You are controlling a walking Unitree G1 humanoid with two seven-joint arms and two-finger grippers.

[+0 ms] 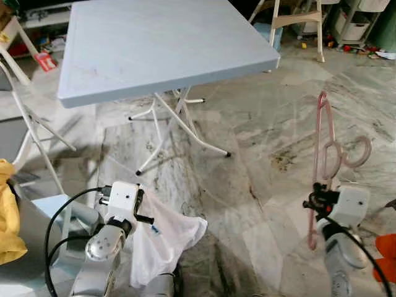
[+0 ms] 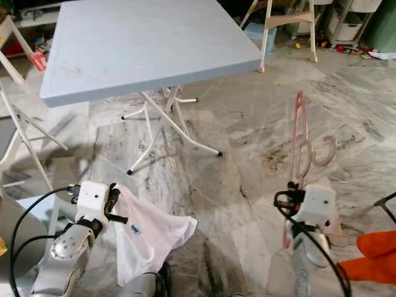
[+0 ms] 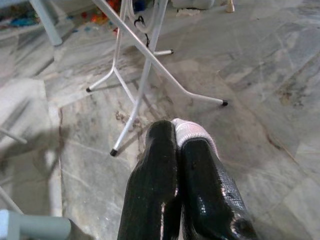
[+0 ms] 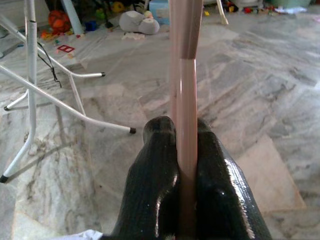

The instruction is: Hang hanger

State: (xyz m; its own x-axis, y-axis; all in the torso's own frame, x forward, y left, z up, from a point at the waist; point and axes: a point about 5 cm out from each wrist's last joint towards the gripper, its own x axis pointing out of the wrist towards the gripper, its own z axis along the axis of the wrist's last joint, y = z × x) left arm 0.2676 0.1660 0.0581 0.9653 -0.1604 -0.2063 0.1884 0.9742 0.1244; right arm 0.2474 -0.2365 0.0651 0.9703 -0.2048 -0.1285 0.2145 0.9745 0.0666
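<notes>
Your right claw (image 1: 317, 203), lower right of frame, is clamping the pink hanger (image 1: 322, 145), its long axis rising straight above the fingers. Your left claw (image 1: 146, 218), lower left, is pinching the white cloth (image 1: 164, 238). The table (image 1: 161, 43) is standing upper left, open floor between.

arms: silver metal, rounded shiny joints
wrists: boxy white housings
cables: black, looping off both forearms
left tool (image 3: 175, 145): glossy black fingers
right tool (image 4: 186, 150): same glossy black
</notes>
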